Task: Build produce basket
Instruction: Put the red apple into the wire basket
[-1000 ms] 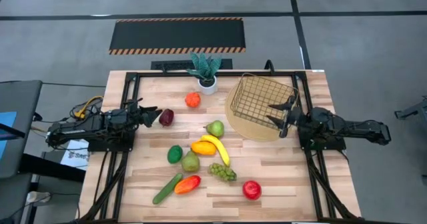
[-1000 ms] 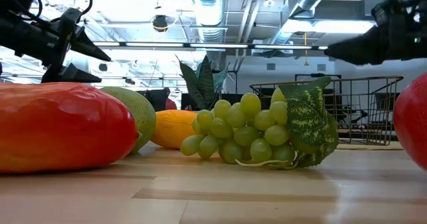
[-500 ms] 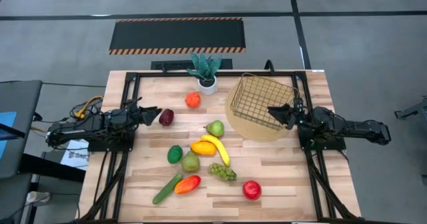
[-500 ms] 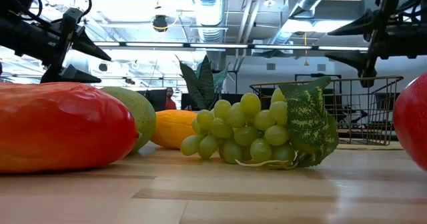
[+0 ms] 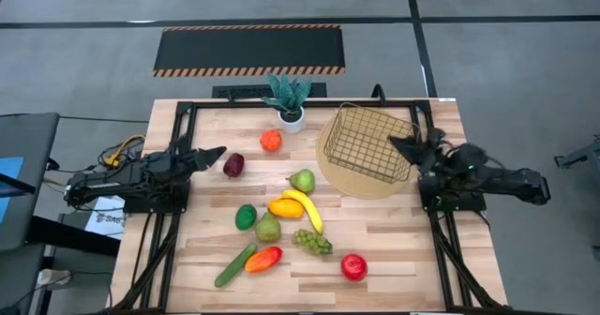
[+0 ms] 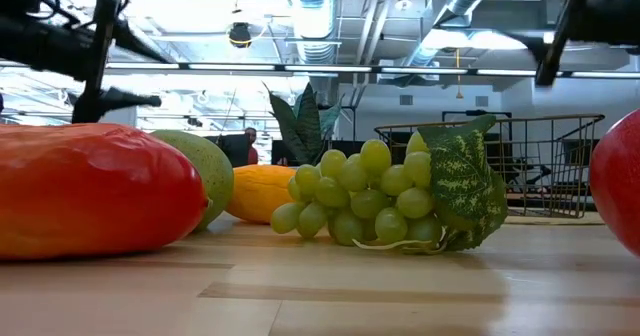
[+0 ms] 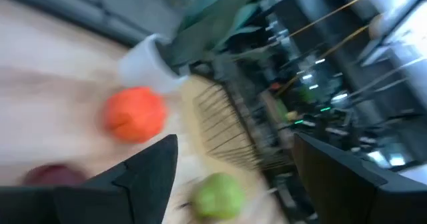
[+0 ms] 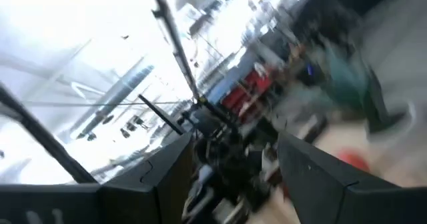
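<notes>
Light wooden planks form the table [image 5: 394, 249], which sits in a black frame on a grey floor, with a hazard-striped dark mat [image 5: 248, 50] lying beyond its far edge. At the far side stands a spiky green plant in a white pot [image 5: 290, 101]. The basket [image 5: 367, 144], gold wire with flaring sides, rests on a round tan mat [image 5: 330, 170] at the far right of the table and holds no fruit.

All the produce lies on the bare wood. The orange [image 5: 271, 140] sits just beside the plant pot, and the purple plum [image 5: 233, 165] lies to its left. Toward the middle are a green pear [image 5: 302, 181], the yellow banana [image 5: 307, 208] touching an orange-yellow pepper [image 5: 285, 207], a lime [image 5: 246, 217] and a second pear [image 5: 268, 228]. Nearer the front edge lie the grapes [image 5: 314, 242], an orange-red pepper [image 5: 264, 258] touching the cucumber [image 5: 234, 265], and the red apple [image 5: 353, 266].

From above, the left gripper [image 5: 210, 154] hangs near the plum without touching it, its two fingers spread apart and empty. The right gripper [image 5: 405, 146] hovers at the basket's right rim, fingers likewise parted, gripping nothing. The left wrist view, blurred, shows the orange, a pear and the basket wires past the open dark fingers [image 7: 143, 177].
</notes>
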